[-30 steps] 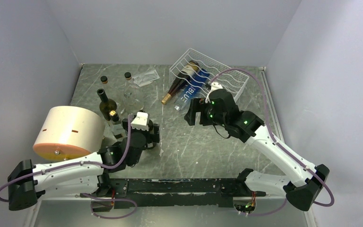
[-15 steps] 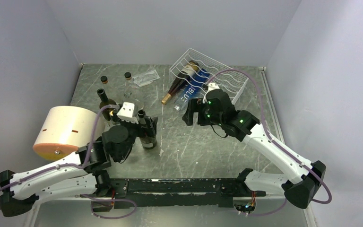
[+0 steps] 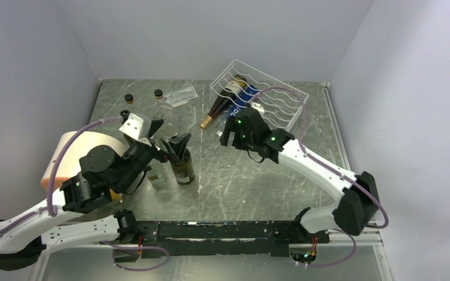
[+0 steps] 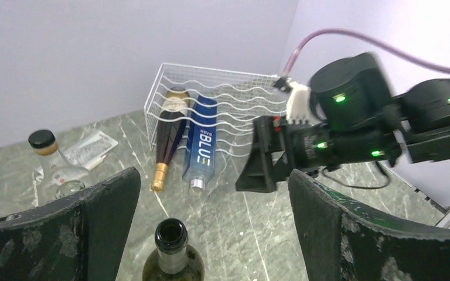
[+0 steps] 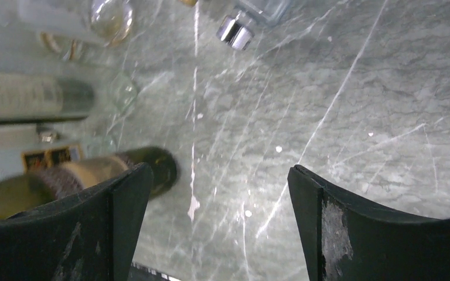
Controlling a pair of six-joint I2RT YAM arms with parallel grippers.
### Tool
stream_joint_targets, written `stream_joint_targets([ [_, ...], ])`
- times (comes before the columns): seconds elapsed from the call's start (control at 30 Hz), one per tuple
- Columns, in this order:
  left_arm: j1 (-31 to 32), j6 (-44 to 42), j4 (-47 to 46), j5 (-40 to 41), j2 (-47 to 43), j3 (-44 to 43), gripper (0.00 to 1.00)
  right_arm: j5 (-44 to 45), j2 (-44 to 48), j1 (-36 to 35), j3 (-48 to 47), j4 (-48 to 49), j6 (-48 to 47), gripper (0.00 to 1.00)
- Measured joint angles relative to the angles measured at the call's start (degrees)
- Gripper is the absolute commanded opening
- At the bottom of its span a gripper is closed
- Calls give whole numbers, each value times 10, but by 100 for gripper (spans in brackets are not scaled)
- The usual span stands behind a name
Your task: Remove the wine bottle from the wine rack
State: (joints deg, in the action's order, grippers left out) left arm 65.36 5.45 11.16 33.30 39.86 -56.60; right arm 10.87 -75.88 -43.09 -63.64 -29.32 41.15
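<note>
Both my grippers stand spread wide, holding nothing.
My left arm is raised, with the left gripper (image 3: 165, 136) over an open green bottle (image 4: 171, 234); a second ago it was low beside the cream cylinder (image 3: 69, 147). My right arm reaches forward, and the right gripper (image 3: 229, 130) is now nearer the wine bottle (image 3: 225, 96), which lies in the wine rack (image 3: 281, 96) just ahead of it.

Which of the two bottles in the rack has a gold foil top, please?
The dark wine bottle, left of the blue bottle, whose cap is silver.
</note>
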Motion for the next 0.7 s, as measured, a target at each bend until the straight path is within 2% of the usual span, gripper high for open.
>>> stream_joint_targets([
  [0.33,0,-61,56,-58,-44,-30,100,69,-175,52,-65,53,103,91],
  [0.7,0,-74,142,-64,-115,-47,100,117,-344,66,-175,65,127,91],
])
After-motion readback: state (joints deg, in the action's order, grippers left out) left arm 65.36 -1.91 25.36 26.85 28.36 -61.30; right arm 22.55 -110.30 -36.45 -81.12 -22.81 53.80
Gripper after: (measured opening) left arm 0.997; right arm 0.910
